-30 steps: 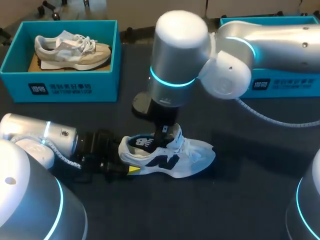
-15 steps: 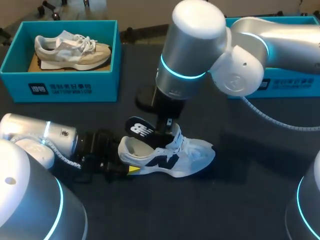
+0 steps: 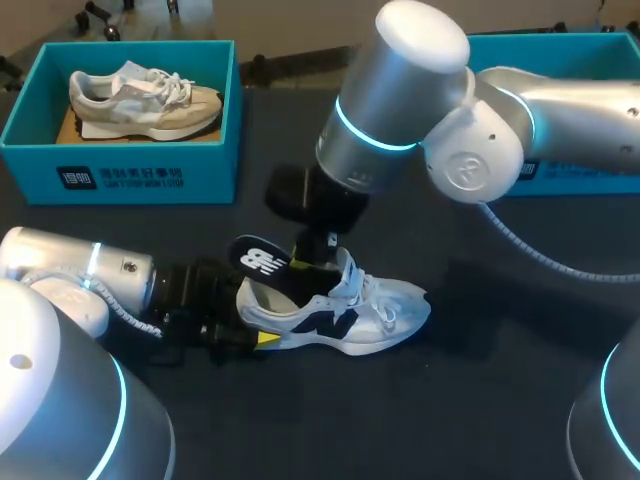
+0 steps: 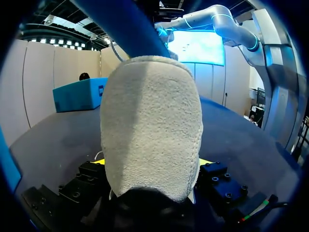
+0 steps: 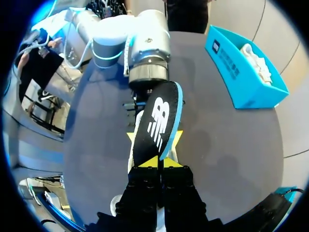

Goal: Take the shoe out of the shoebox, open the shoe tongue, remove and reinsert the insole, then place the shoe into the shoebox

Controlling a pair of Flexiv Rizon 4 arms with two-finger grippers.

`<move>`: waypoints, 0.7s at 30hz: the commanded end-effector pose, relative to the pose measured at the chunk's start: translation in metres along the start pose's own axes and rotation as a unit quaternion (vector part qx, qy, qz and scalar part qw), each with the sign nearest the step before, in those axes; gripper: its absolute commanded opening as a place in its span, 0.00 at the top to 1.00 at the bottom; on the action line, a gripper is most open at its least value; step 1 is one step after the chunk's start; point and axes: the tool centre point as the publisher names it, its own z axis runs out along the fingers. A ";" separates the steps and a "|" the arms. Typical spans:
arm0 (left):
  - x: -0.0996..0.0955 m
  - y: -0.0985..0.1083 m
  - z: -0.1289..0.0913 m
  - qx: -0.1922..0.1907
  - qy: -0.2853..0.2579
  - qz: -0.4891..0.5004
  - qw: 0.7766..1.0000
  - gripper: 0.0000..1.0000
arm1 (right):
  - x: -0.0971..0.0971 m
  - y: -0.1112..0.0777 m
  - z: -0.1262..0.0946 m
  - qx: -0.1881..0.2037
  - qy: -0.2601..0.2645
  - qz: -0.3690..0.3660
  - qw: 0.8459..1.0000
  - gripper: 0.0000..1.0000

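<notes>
1 beige shoe (image 3: 140,95) lies boxed beyond the insole (image 3: 262,262).

A dark charcoal tabletop (image 3: 500,400) with a matte, faintly grainy surface spreads across nearly the whole head view, its far edge running along the back. The light comes from above and falls evenly, leaving soft, blurred shadows and a dull grey sheen on the surface. In the left wrist view the same tabletop looks a plain flat grey, and in the right wrist view a smooth dark slate.
</notes>
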 end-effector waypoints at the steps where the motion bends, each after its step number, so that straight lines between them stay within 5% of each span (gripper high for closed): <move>1: -0.002 0.002 0.003 -0.002 0.001 0.000 1.000 1.00 | -0.009 0.009 0.007 -0.011 0.023 -0.005 1.000 1.00; 5: -0.002 0.002 0.003 -0.002 0.001 0.000 1.000 1.00 | -0.010 0.012 0.009 -0.034 0.043 0.000 0.998 1.00; 8: -0.002 0.002 0.003 -0.002 0.001 0.000 1.000 1.00 | -0.008 0.010 0.008 -0.064 0.052 0.012 0.997 0.28; 9: -0.002 0.002 0.003 -0.002 0.001 0.000 1.000 1.00 | -0.007 0.009 0.008 -0.073 0.055 0.019 0.996 0.19; 15: -0.002 0.002 0.003 -0.002 0.001 0.000 1.000 1.00 | -0.003 0.009 0.005 -0.097 0.098 0.035 0.990 0.07; 21: -0.002 0.002 0.003 -0.002 0.001 0.000 1.000 1.00 | -0.002 0.007 0.009 -0.107 0.129 0.044 0.985 0.08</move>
